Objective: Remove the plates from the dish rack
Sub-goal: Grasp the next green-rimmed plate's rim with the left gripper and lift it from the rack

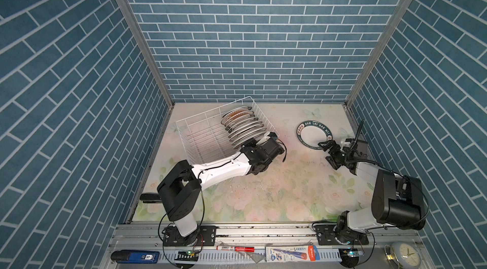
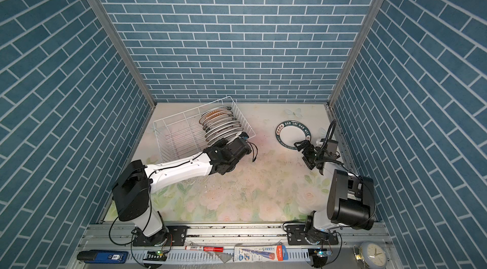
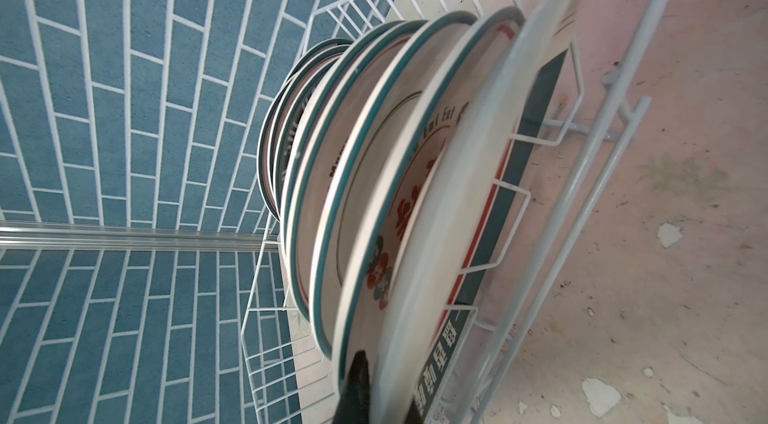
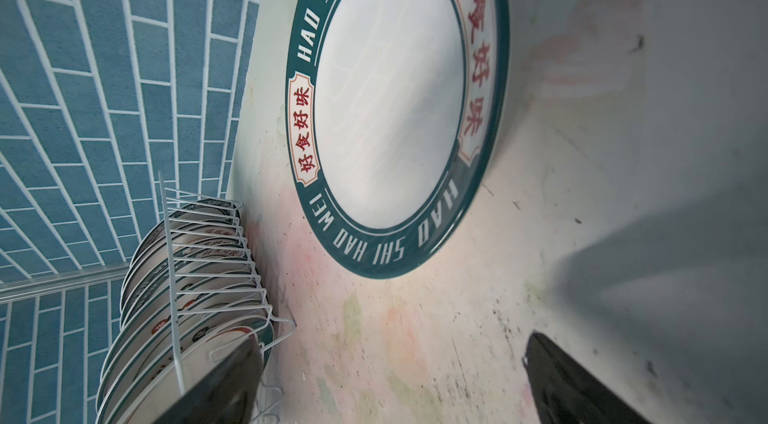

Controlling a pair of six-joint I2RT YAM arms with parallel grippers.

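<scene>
The white wire dish rack (image 1: 210, 110) (image 2: 189, 110) stands at the back left of the table. Several plates (image 1: 241, 128) (image 2: 220, 125) (image 4: 187, 276) stand on edge in a row along its right side. My left gripper (image 1: 245, 146) (image 2: 217, 144) (image 3: 386, 401) reaches in from the front and is shut on the rim of the nearest plate (image 3: 457, 193), whose plain white back faces the wrist camera. One green-rimmed plate (image 1: 313, 133) (image 2: 291, 134) (image 4: 390, 110) with white lettering lies flat on the table at the right. My right gripper (image 1: 329, 155) (image 2: 305, 155) (image 4: 395, 393) is open and empty just in front of it.
Blue brick walls enclose the floral table (image 1: 263, 191) on three sides. On the front rail (image 1: 263, 232) lie a blue device (image 1: 137, 256), a red marker (image 1: 234, 248) and a packet (image 1: 290, 253), with a clock (image 1: 405, 254) at the right end.
</scene>
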